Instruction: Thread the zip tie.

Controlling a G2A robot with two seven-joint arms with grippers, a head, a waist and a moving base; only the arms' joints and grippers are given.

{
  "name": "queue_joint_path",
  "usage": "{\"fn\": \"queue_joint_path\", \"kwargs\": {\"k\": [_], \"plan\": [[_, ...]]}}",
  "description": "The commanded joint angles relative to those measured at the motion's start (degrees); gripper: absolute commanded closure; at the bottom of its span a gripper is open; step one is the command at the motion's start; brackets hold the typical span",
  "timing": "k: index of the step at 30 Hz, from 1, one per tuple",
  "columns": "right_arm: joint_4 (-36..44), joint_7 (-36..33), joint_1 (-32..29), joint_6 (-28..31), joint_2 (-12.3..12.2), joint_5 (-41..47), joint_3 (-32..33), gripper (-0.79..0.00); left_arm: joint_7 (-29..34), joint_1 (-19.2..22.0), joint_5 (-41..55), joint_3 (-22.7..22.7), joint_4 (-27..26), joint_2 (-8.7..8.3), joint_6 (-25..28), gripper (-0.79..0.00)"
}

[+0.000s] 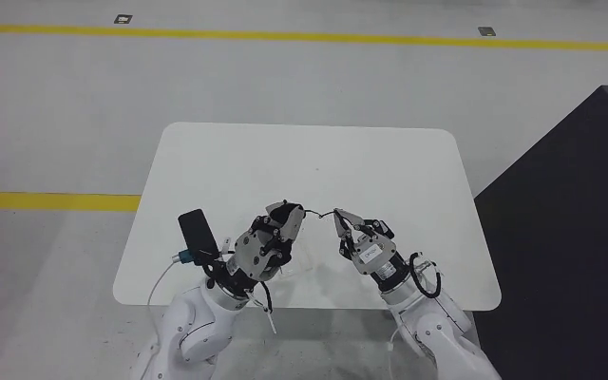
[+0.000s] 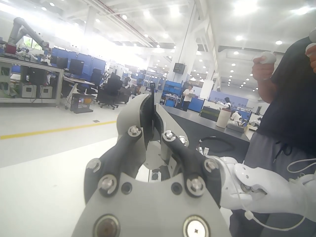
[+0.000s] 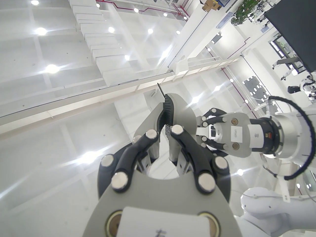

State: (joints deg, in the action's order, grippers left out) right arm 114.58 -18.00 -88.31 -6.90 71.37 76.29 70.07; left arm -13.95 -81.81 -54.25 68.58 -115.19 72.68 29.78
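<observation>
A thin black zip tie [image 1: 318, 213] spans the short gap between my two grippers, above the front middle of the white table [image 1: 313, 161]. My left gripper [image 1: 293, 211] is shut on one end. In the left wrist view the strap [image 2: 152, 94] rises from between the closed fingers of the left gripper [image 2: 151, 102], with its small square head at the top. My right gripper [image 1: 340, 220] is shut on the other end. In the right wrist view a short pointed tip of the zip tie [image 3: 161, 90] sticks out past the right gripper [image 3: 167, 104], and the left gripper [image 3: 222, 134] shows beyond it.
The table's front edge [image 1: 313, 306] lies just below both grippers. A black surface [image 1: 560, 209] stands off the table's right side. Bare tabletop stretches behind the grippers toward the far edge.
</observation>
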Motion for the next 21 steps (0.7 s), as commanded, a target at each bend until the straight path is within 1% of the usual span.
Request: {"fn": "queue_joint_path", "kwargs": {"k": [1,8,17,21], "plan": [[0.0,0.0,0.0,0.0,0.0,0.1,0.2,0.0,-0.8,-0.2,-0.5,0.1,-0.2,0.0,-0.1,0.0],[0.2,0.0,-0.1,-0.3,0.1,0.5,0.5,0.0,-0.3,-0.6,-0.9,0.3,0.3,-0.05,0.2,0.0],[0.2,0.0,-0.1,-0.3,0.1,0.5,0.5,0.0,-0.2,-1.4,-1.6,-0.2,-0.8,-0.19,2.5,0.0],[0.2,0.0,-0.1,-0.3,0.1,0.5,0.5,0.0,-0.3,-1.2,-1.9,-0.5,-0.8,-0.13,1.9,0.0]]}}
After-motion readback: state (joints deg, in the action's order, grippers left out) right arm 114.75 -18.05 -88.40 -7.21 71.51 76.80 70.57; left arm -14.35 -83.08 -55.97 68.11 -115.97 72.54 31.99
